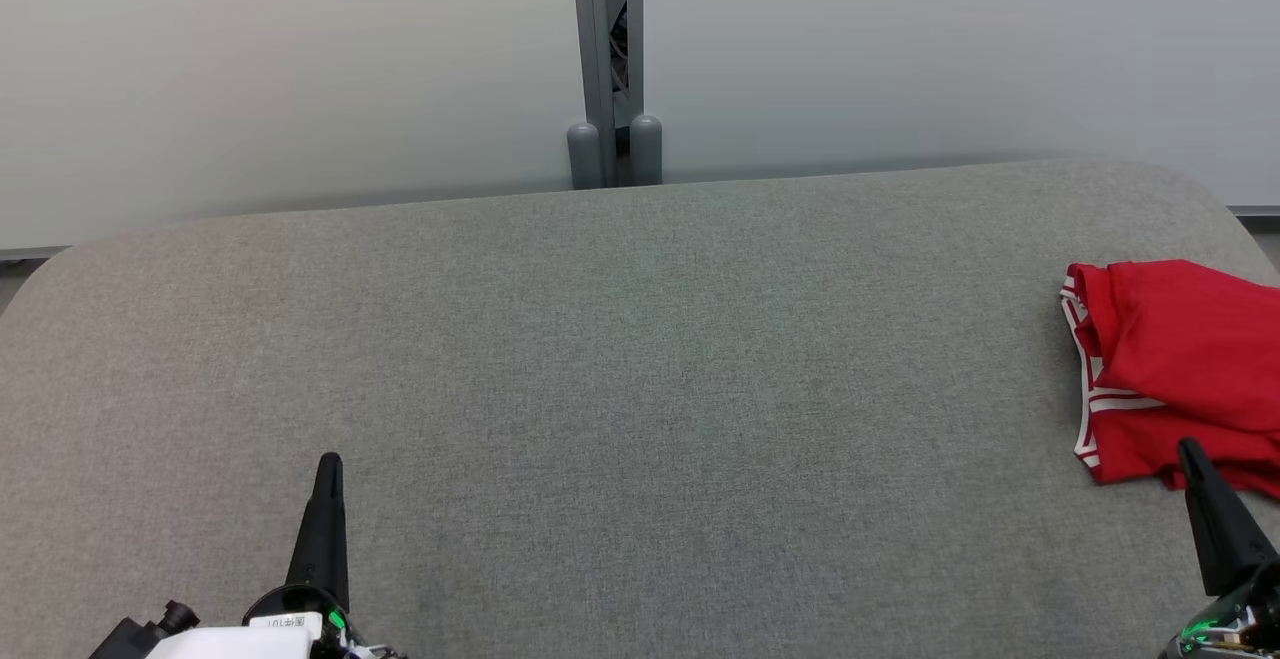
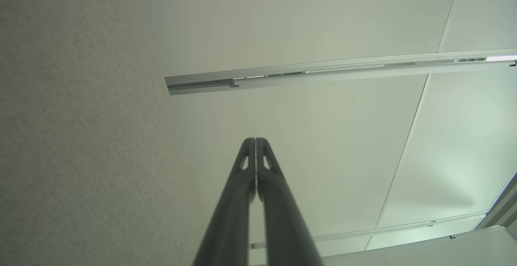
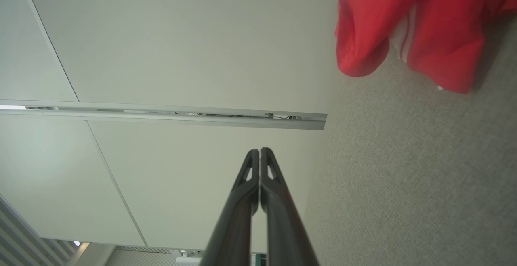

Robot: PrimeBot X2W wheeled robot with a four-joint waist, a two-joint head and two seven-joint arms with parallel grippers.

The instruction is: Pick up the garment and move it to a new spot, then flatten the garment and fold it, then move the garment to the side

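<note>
The garment (image 1: 1180,369) is red with white stripes along its edges and lies bunched at the right edge of the grey table (image 1: 640,389); its right part runs out of the head view. In the right wrist view the garment (image 3: 428,28) sits at the upper right. My right gripper (image 1: 1190,451) is shut and empty, its tip over the garment's near edge in the head view; whether it touches the cloth I cannot tell. In its own view the right gripper (image 3: 259,151) has both fingers pressed together. My left gripper (image 1: 329,461) is shut and empty over the table's front left, also shut in its own view (image 2: 255,141).
Pale wall panels stand behind the table, joined by a grey post (image 1: 610,59) at the back centre. The table's rounded far corners show at left and right. A metal rail (image 2: 339,72) crosses the panels in both wrist views.
</note>
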